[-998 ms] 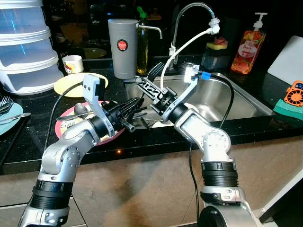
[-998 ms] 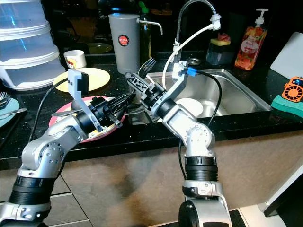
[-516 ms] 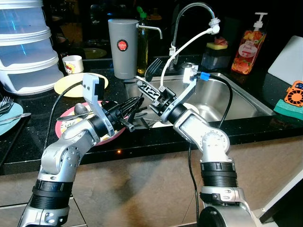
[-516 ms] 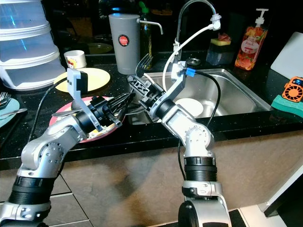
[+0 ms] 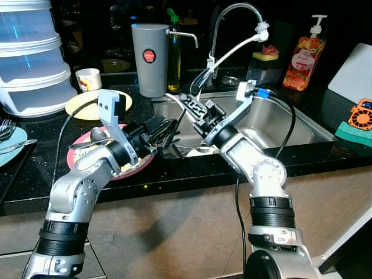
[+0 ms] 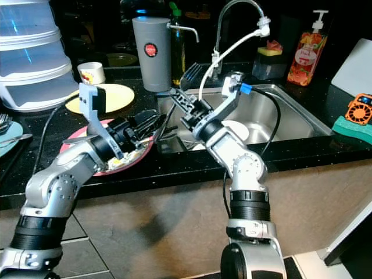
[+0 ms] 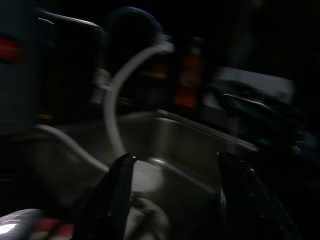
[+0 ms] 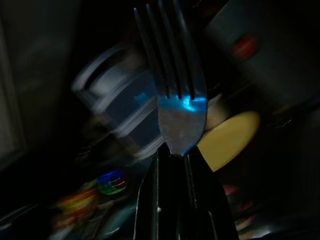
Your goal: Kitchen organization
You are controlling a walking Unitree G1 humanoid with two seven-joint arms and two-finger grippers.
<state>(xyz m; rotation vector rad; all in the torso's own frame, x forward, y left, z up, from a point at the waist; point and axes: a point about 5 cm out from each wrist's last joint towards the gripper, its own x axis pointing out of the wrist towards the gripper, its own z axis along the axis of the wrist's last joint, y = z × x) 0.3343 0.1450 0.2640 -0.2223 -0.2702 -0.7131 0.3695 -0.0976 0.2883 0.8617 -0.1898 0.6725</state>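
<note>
- Right gripper (image 6: 185, 100): raised over the left end of the sink (image 5: 290, 125), jaws closed on a fork (image 8: 175, 95) by its handle. Tines point up and away from the jaws, toward the base of the tap.
- Right wrist view: fork blade sits upright between the two fingers (image 8: 145, 200); a blue glint shows on the blade. Background blurred; yellow plate (image 5: 87, 104) shows past the fork.
- Left gripper (image 5: 163, 131): beside the right gripper, on its left, at the sink's left edge. Jaws parted, nothing between them.
- Left wrist view: dark. The two fingers (image 7: 117, 195) stand well apart, with the sink basin and white hose (image 5: 232, 52) beyond them.
- Pink plate (image 5: 78, 160): on the tabletop (image 5: 35, 174) under the left forearm, behind the left jaws. A spoon (image 5: 96, 136) lies on it.
- White plate (image 6: 238, 129): in the sink, below and right of the right jaws.
- Tap (image 5: 229, 14): arches above the sink, behind the right jaws.
- Soap bottle (image 5: 302, 58): on the far sink rim, well to the right of the jaws.
</note>
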